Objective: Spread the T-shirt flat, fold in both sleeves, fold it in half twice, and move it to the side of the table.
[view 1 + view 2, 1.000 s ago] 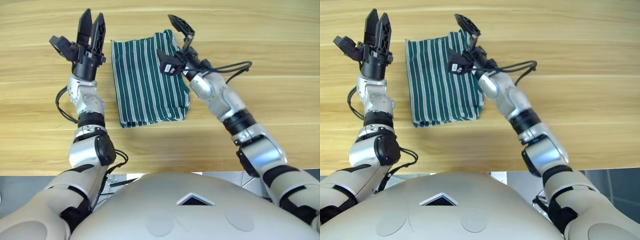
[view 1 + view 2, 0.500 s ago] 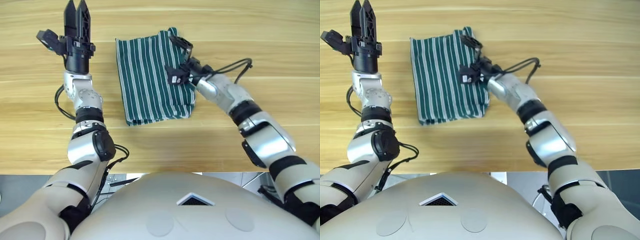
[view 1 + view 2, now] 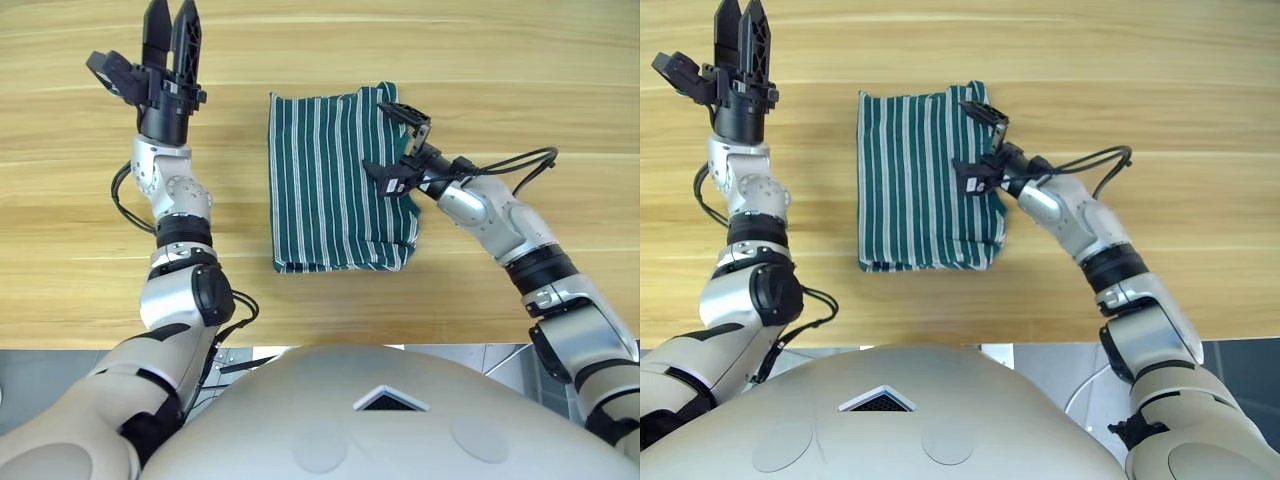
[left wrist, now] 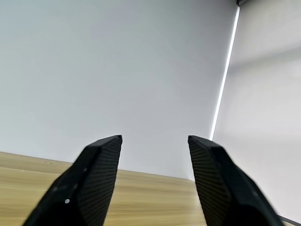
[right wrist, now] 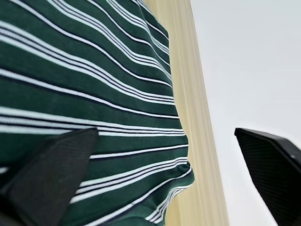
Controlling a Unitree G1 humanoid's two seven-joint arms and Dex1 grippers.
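The T-shirt [image 3: 335,180], green with white stripes, lies folded into a compact rectangle on the wooden table [image 3: 540,60]. My right gripper [image 3: 404,130] is at the shirt's far right corner. It is open: the lower finger [image 5: 47,174] rests on the striped cloth [image 5: 94,70] and the upper finger [image 5: 275,162] stands clear above the edge. Well to the left of the shirt, my left gripper [image 3: 172,30] is raised off the table and points away from me. Its fingers [image 4: 94,181] are parted around nothing.
Bare wood surrounds the shirt, widest to the right and at the far side. The table's front edge [image 3: 400,345] runs well below the shirt's near hem. A black cable [image 3: 520,165] loops beside my right forearm.
My right gripper came down onto the shirt's right edge, and the shirt has slid to the right, away from my left gripper. The left gripper stays raised and open.
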